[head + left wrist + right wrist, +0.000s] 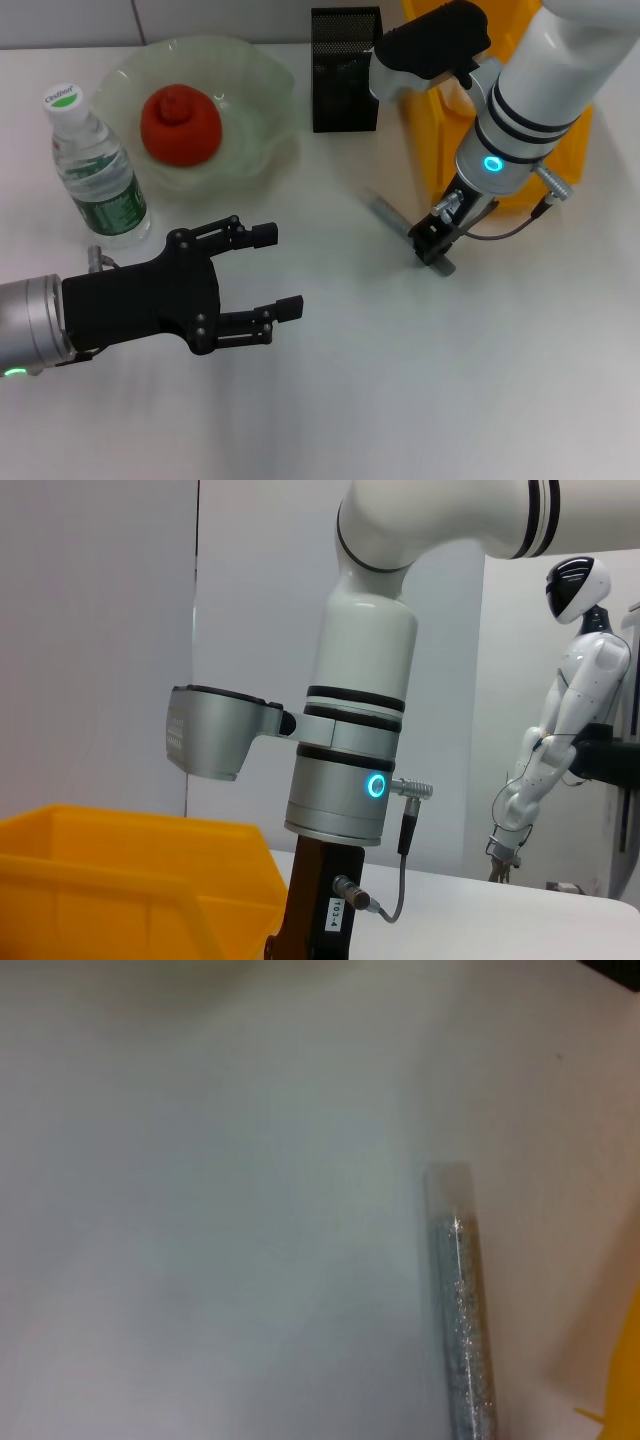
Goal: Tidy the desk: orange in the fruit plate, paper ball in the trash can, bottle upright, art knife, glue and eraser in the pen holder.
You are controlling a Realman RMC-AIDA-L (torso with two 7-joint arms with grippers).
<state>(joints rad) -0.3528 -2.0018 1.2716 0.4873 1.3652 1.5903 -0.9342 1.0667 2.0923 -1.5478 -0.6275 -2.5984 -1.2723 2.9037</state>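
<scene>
A grey glittery glue tube point(385, 213) lies flat on the white desk, in front of the black mesh pen holder point(345, 68). My right gripper point(433, 246) points down onto the tube's near end. The tube shows at the right side of the right wrist view point(460, 1310). The orange point(180, 125) sits in the pale green fruit plate point(262, 88). The water bottle point(97, 170) stands upright left of the plate. My left gripper point(278, 270) is open and empty, hovering at the front left. The paper ball, art knife and eraser are out of view.
A yellow bin point(432, 140) stands at the back right behind my right arm, and it also shows in the left wrist view point(110, 880). In that view a white humanoid robot point(570, 700) stands far off beyond the desk.
</scene>
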